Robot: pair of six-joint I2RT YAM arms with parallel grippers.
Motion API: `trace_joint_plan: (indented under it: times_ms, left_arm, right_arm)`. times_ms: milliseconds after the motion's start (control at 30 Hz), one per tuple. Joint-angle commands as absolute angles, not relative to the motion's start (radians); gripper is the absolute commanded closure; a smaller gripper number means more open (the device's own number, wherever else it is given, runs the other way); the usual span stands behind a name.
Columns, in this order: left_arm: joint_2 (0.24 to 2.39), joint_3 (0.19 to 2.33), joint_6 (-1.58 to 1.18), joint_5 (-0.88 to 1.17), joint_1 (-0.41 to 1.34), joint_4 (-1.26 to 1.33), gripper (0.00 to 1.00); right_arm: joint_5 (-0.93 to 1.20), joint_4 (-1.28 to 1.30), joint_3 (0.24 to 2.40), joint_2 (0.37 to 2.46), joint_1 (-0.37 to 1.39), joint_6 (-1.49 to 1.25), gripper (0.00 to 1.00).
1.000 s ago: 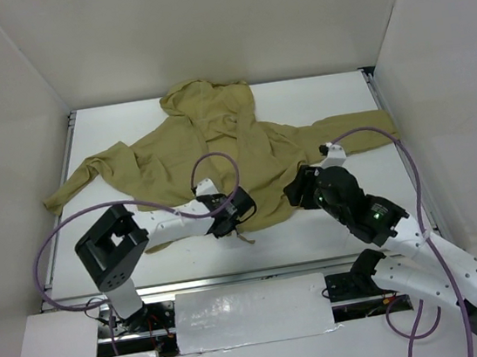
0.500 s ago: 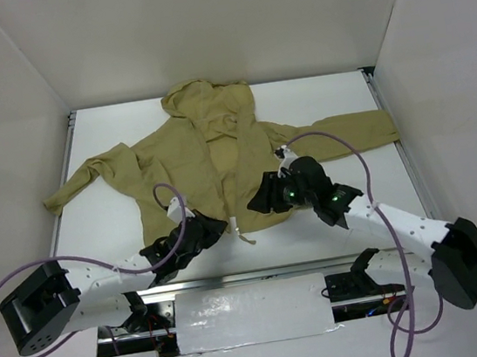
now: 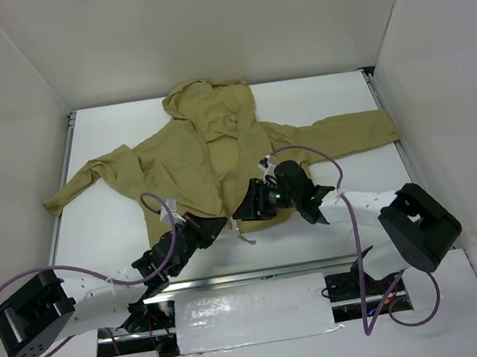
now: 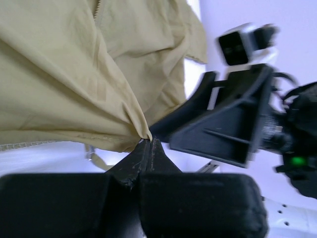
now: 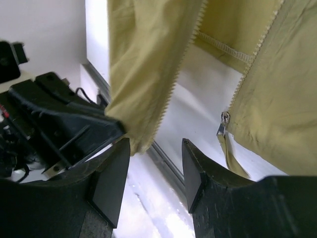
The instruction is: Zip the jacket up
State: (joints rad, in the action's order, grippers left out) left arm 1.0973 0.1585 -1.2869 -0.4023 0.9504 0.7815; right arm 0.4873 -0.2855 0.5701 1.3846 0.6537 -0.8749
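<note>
The khaki jacket (image 3: 192, 158) lies spread face up on the white table, hood at the far end, its front open along the zipper. My left gripper (image 3: 217, 226) is shut on the bottom corner of the jacket (image 4: 74, 79)'s left front panel, right at the hem (image 4: 144, 137). My right gripper (image 3: 245, 211) hovers open just beside it, over the gap at the bottom of the zipper. Between the right gripper (image 5: 154, 153)'s jaws I see the left panel's corner, the table and its rail. The left panel's teeth (image 5: 173, 89) hang over the left finger. The metal zipper slider (image 5: 224, 121) sits on the right panel.
White walls close in the table (image 3: 113, 230) on three sides. A metal rail (image 5: 166, 161) runs along the near edge under the right gripper. Purple cables (image 3: 305, 148) loop over both arms. The sleeves (image 3: 356, 132) stretch toward both sides.
My right gripper has moved left along the hem to the bottom of the zipper. The left arm swung round, its gripper still holding the hem corner, which was lifted.
</note>
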Motion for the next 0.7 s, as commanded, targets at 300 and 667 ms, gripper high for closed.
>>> trace_joint_plan:
  times_ms: [300, 667]
  left_arm:
    - [1.012, 0.156, -1.282, -0.425, 0.953, 0.810, 1.00]
    - [1.003, 0.164, -1.276, -0.417, 0.954, 0.793, 1.00]
  right_arm:
    - [0.543, -0.785, 0.450, 1.558, 0.650, -1.190, 0.46]
    - [0.626, -0.969, 0.457, 1.658, 0.650, -1.302, 0.44]
